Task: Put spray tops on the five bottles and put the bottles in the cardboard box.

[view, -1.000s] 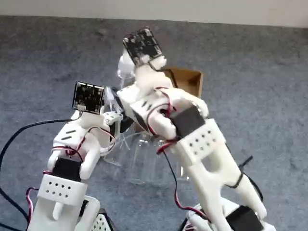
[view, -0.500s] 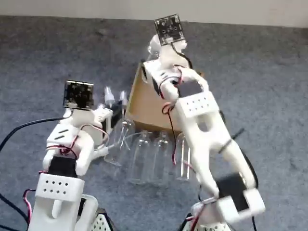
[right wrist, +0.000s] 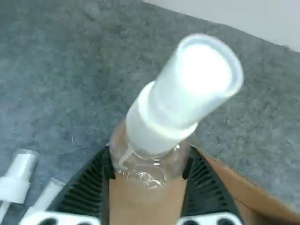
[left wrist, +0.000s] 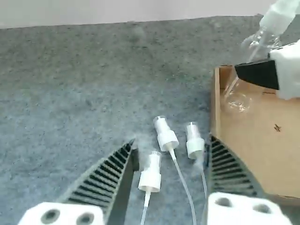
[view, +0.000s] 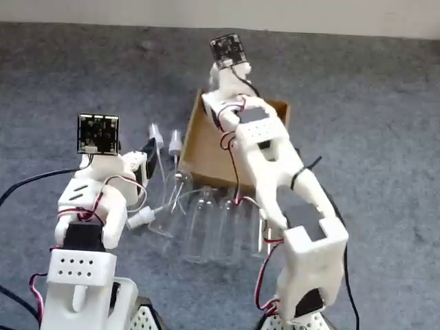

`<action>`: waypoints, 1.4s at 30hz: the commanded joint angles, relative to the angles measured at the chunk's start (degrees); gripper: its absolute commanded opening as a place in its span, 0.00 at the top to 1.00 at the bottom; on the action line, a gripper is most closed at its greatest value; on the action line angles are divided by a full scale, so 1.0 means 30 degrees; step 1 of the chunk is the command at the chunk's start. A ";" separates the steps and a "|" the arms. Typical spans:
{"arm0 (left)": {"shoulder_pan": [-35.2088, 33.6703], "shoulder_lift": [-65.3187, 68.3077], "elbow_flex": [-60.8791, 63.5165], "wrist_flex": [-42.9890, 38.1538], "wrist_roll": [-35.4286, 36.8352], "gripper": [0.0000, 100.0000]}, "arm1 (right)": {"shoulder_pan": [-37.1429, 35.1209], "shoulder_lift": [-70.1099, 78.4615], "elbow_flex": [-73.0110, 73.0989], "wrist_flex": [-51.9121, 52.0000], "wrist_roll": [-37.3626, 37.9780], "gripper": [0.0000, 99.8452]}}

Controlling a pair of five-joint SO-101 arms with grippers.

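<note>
The right end effector was clamped on a clear bottle just below its white spray top, holding it tilted over the inside of the cardboard box, close to the wall nearest the left arm. Whether the bottle's base touched the box floor could not be told. The left end effector hung low over the grey surface with its jaws partly open and nothing between them in a grip. Three loose spray tops lay on the surface beneath it, just outside the box wall: one nearer the wrist, and two side by side a little farther off, their thin dip tubes trailing back toward the arm. In the high view, a row of clear bottles lay on their sides next to one another, just beside the near wall of the box, with the right arm passing over part of the row.
</note>
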 commanded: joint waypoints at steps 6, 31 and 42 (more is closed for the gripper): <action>-0.0249 0.0103 -0.0073 -0.0381 -0.0059 0.82 | 0.0161 0.0864 -0.2418 -0.0601 0.0322 0.99; -0.0249 0.0103 -0.0073 -0.0293 -0.0117 0.82 | -0.0396 0.0835 -0.2652 0.1187 0.0234 0.73; -0.0249 0.0103 -0.0073 -0.0293 -0.0147 0.82 | -0.1011 0.0952 -0.6110 0.4000 0.0205 0.70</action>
